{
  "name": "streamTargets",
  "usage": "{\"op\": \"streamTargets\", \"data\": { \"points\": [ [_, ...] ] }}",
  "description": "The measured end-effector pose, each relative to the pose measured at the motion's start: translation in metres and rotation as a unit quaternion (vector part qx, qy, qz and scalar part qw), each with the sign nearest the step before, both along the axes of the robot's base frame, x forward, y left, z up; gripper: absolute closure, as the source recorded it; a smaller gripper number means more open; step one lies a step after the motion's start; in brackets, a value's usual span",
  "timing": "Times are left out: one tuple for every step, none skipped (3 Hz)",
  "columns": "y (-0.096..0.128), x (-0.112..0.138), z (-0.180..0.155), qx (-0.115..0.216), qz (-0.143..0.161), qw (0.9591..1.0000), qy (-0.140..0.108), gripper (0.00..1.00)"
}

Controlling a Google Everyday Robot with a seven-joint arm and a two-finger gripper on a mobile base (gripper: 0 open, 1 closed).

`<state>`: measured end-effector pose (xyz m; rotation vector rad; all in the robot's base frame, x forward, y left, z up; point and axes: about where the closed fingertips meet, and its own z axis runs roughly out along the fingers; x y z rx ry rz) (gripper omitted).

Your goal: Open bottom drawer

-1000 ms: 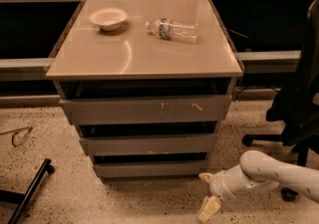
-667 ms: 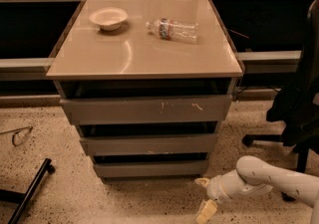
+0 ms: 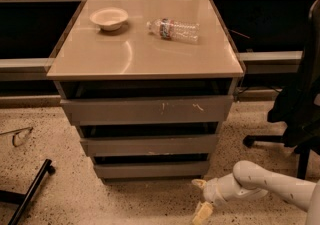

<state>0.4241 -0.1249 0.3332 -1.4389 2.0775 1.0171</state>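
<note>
The bottom drawer (image 3: 150, 170) is the lowest, narrowest grey front of the tan-topped cabinet (image 3: 145, 56). It sits closed, with a dark gap above it. The middle front (image 3: 150, 145) and the scratched top front (image 3: 147, 110) are above it. My gripper (image 3: 200, 198) is low over the floor, just right of and below the bottom drawer's right corner, not touching it. Its two cream fingers (image 3: 202, 213) are spread apart and hold nothing. The white arm (image 3: 265, 185) comes in from the lower right.
A white bowl (image 3: 109, 18) and a plastic bottle (image 3: 174, 29) lie on the cabinet top. A black office chair (image 3: 300, 104) stands at the right. A black bar (image 3: 30, 191) and a wire loop (image 3: 20, 136) lie on the speckled floor at the left.
The gripper and arm have moved a little to the left, closer to the cabinet's lower right corner. The drawers have not moved.
</note>
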Motion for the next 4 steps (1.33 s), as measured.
{"op": "streamTargets", "data": {
  "points": [
    [0.012, 0.017, -0.030, 0.008, -0.010, 0.9981, -0.061, 0.00],
    [0.025, 0.040, -0.051, -0.001, -0.023, 0.9908, -0.134, 0.00],
    [0.025, 0.040, -0.052, -0.001, -0.023, 0.9908, -0.134, 0.00],
    [0.025, 0.070, -0.058, -0.004, -0.034, 0.9856, -0.166, 0.00]
  ]
}}
